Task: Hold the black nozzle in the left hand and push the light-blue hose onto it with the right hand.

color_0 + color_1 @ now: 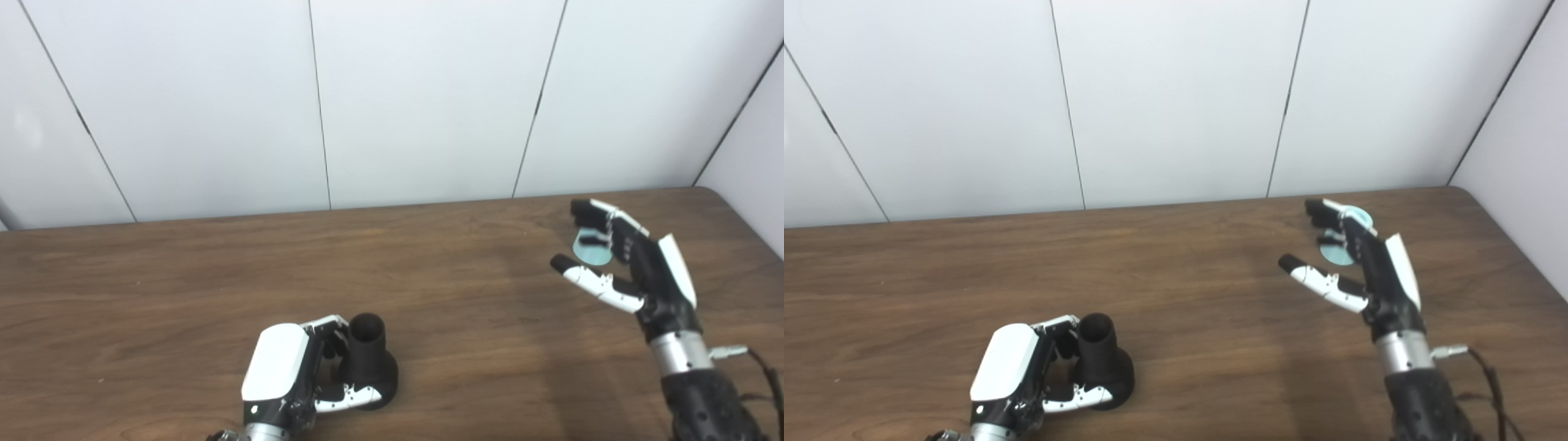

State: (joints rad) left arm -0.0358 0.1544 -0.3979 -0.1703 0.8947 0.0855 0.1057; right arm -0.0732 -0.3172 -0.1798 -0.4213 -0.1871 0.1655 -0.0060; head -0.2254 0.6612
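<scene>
1. The black nozzle (369,361) is seen low in the frame, left of centre, standing upright on the table (429,275), its wide base down and its open narrow neck pointing up.
2. It is grasped by the left robot hand (300,373): the fingers (327,324) are curled around the neck from the left, and the thumb (349,399) is wrapped across the front of the base.
3. The white back of that robot hand is turned up toward the cameras, with the wrist cut off by the bottom edge.
4. The light-blue hose (591,250) is found at the right of the frame, near the far edge of the table; only a pale blue round end is shown, the rest being hidden behind the right robot hand (625,263).
5. The right robot hand is held open, fingers (597,214) stretched toward the upper left and thumb (588,280) spread apart below them; the hose is seen between and behind them, and whether it is touched cannot be told.
6. The two robot hands are kept well apart, with bare brown wood between them.
7. White wall panels (422,98) are seen behind the table.
</scene>
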